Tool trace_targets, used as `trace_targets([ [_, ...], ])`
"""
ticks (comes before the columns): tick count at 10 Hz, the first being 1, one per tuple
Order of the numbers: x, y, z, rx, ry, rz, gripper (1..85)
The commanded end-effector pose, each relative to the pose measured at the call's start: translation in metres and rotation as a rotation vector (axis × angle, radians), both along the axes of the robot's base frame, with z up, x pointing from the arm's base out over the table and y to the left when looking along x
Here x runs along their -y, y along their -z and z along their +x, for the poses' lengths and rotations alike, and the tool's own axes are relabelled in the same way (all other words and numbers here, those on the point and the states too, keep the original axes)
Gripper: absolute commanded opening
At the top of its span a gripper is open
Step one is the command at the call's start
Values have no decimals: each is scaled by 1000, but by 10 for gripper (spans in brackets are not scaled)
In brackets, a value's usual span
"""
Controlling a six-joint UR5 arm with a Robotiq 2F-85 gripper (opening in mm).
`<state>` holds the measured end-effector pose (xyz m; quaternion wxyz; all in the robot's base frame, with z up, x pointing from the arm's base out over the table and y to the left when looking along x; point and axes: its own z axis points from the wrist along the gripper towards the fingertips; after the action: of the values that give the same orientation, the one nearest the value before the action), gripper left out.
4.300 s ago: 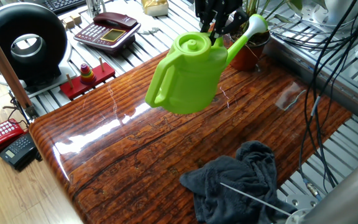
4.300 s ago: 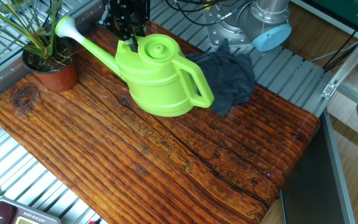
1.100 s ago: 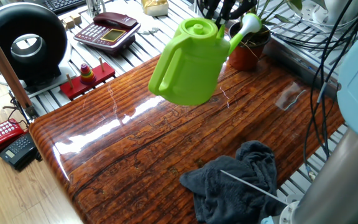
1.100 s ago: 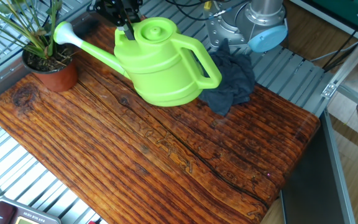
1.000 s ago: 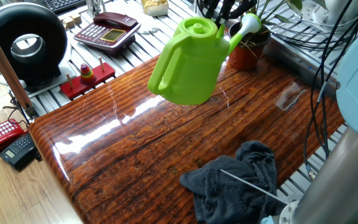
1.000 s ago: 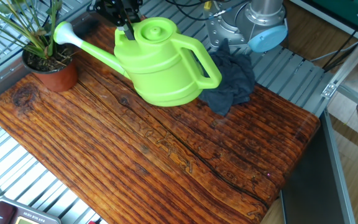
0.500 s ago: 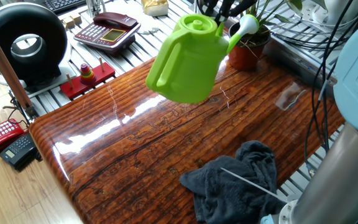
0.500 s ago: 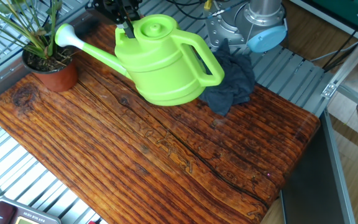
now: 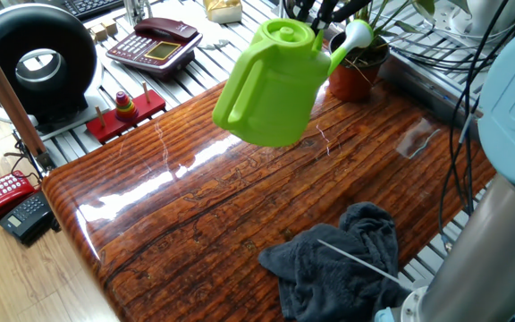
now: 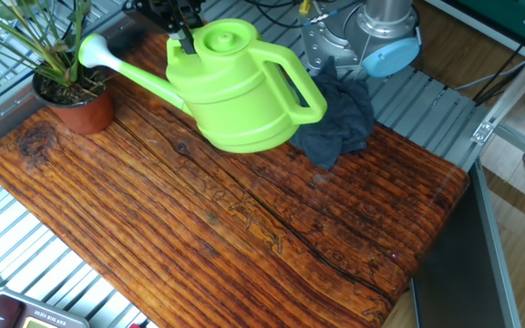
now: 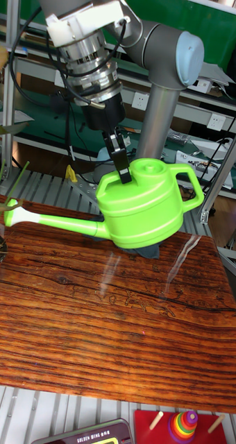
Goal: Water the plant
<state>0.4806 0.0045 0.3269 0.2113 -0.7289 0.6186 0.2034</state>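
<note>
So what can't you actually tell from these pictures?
- Water: the watering can is solid green with its lid on, so what's inside is hidden in every view.
- Grip: the tool grips the can's top and holds it off the table.
- Plant: in the tall view the left edge cuts it off.
- Pouring: no stream visible at the spout.

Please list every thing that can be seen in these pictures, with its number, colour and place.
watering can: one, bright green, lifted above the wooden table, spout towards the plant
plant: one, green leaves in a brown pot, at a table corner
cloth: one, dark grey, crumpled at the table edge near the arm's base
wooden table: one, glossy brown
desk phone: one, dark red, beyond the table
stacking toy: one, red base, beside the table
round device: one, black, beside the table
handsets: two, red and black, on the floor
gripper: one, black, shut on the can's top
</note>
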Motion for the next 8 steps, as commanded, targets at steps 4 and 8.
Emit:
trace_targets([
  [4, -6, -9, 0, 7, -12, 55, 10],
  [8, -2, -7, -1, 6, -13, 44, 10],
])
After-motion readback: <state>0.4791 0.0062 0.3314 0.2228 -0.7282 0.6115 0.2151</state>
